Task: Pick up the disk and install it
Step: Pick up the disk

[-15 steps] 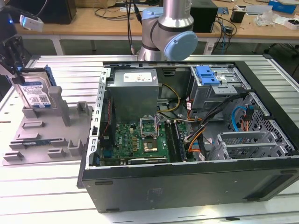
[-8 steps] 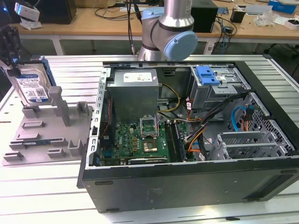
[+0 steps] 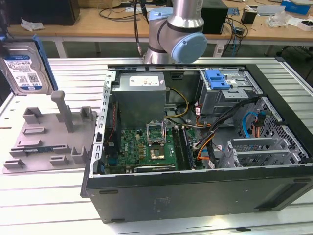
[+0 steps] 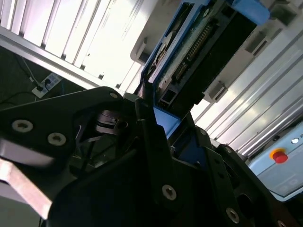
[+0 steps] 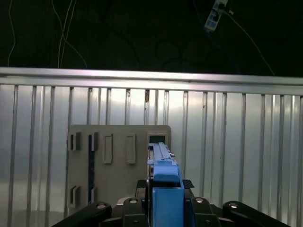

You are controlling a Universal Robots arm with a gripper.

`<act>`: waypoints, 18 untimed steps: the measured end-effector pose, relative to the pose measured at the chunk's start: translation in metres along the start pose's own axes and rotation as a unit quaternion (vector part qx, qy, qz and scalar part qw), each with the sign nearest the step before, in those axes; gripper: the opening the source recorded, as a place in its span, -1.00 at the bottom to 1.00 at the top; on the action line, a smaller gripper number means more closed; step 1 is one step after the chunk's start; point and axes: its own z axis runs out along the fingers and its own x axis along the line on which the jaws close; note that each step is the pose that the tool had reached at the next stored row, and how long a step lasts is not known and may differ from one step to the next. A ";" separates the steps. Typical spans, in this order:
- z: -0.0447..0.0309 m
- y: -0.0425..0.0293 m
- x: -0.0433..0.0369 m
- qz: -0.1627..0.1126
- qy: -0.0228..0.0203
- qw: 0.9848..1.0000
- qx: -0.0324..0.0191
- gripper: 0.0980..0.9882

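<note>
**Disk off its stand, clamped in the fingers**

In the exterior view the disk [image 3: 23,68] hangs upright in the air at the exterior view's far left. Its white-and-blue label faces the camera and the blue bracket runs along its edge. It is above the grey holding fixture [image 3: 49,132], which lies on the ribbed metal tabletop [image 3: 49,205], and it does not touch the fixture.

In the first wrist view the gripper [image 5: 164,187] meets the disk edge-on. The black fingers [image 5: 142,183] press on either side of the blue bracket, clamped on it.

The open computer case [image 3: 195,196] sits beside the fixture, towards the exterior view's right. Its metal drive cage [image 3: 230,95], topped by a blue latch [image 3: 217,78], is well apart from the disk. The arm [image 3: 178,29] rises behind the case.
</note>
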 end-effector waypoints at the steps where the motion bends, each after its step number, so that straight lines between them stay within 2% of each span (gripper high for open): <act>1: -0.0055 0.0000 0.0002 0.000 0.000 1.000 0.000 -0.39; 2: -0.0115 0.0000 0.0004 0.000 0.000 1.000 0.000 -0.39; 6: -0.0244 0.0001 0.0009 0.000 0.000 1.000 0.000 -0.39; 12: -0.0513 -0.0002 0.0019 0.000 0.000 1.000 0.000 -0.39; 18: -0.0739 -0.0006 0.0028 0.000 0.000 1.000 0.000 -0.39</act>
